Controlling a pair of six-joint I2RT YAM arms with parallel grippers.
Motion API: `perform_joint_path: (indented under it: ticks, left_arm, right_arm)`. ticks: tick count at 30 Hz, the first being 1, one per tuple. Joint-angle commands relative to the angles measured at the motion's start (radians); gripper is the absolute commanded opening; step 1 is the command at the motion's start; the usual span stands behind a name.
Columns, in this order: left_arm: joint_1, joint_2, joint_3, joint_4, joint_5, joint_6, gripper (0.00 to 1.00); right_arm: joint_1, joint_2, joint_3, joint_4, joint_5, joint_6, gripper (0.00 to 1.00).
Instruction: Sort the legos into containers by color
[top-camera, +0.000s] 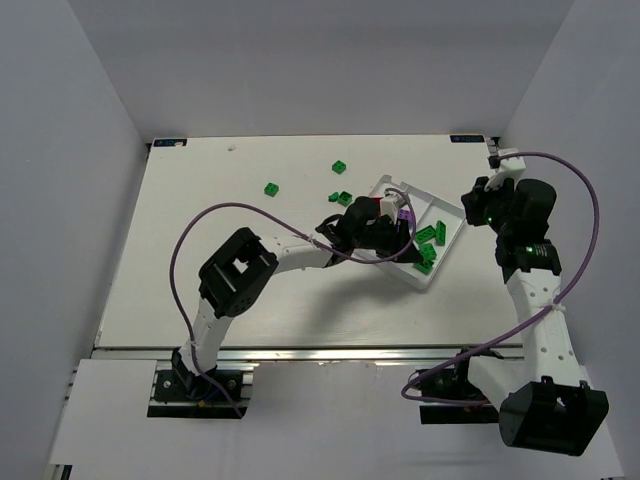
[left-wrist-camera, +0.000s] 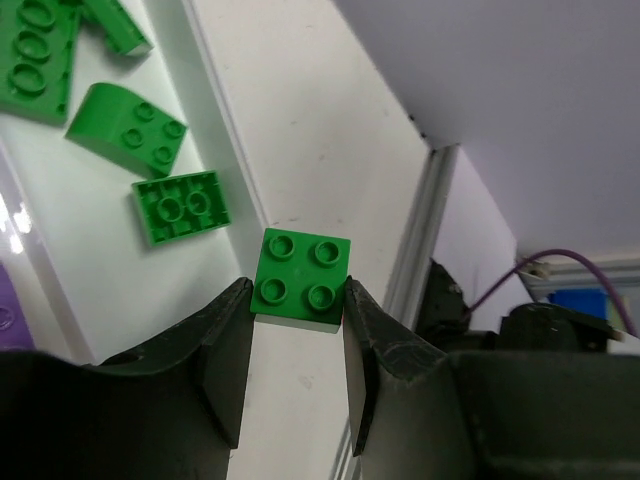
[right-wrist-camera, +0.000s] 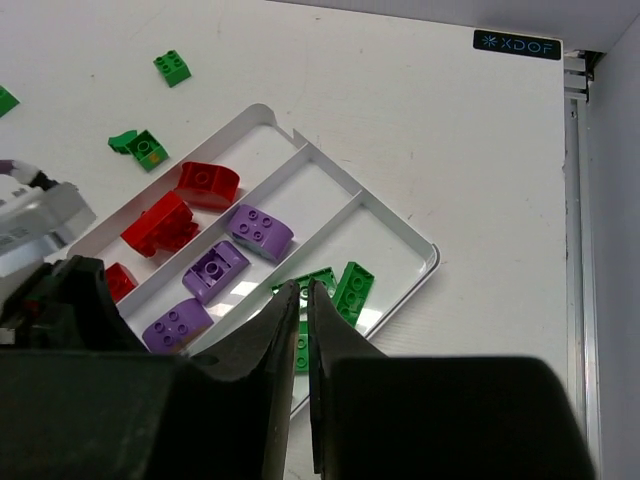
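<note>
Left gripper (left-wrist-camera: 297, 300) pinches green brick (left-wrist-camera: 302, 276) — hidden overhead; seen wrist-side.

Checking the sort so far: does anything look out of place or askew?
The white tray sits skewed to the table's edges. Its red legos, purple legos and green legos look unmixed, one colour per compartment. A few loose green legos lie on the table outside it.
</note>
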Motion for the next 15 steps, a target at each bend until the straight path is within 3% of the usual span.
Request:
perform_joint_path:
  ticks: [1,5,8,11,14,15]
  left_arm:
    - [-0.008,0.009,0.056,-0.085,-0.107,0.047,0.11]
    - [-0.011,0.061,0.125,-0.132,-0.182,0.053,0.20]
    - [-0.016,0.095,0.178,-0.175,-0.231,0.053,0.39]
    - [-0.025,0.103,0.198,-0.190,-0.240,0.048,0.60]
    - [-0.027,0.086,0.185,-0.188,-0.252,0.052,0.63]
    - [-0.027,0.078,0.179,-0.185,-0.260,0.050,0.67]
  right_arm:
    - [-0.006,-0.033,-0.004,-0.019,0.011,0.010,0.13]
    - [-0.006,-0.049,-0.012,-0.026,0.008,0.004,0.15]
    - [-0.006,-0.056,-0.023,-0.034,0.002,-0.002,0.19]
    - [-0.006,-0.061,-0.032,-0.039,-0.018,-0.027,0.31]
    - [-0.006,-0.059,-0.030,-0.042,-0.051,-0.050,0.47]
    - [-0.006,-0.058,-0.027,-0.045,-0.062,-0.054,0.58]
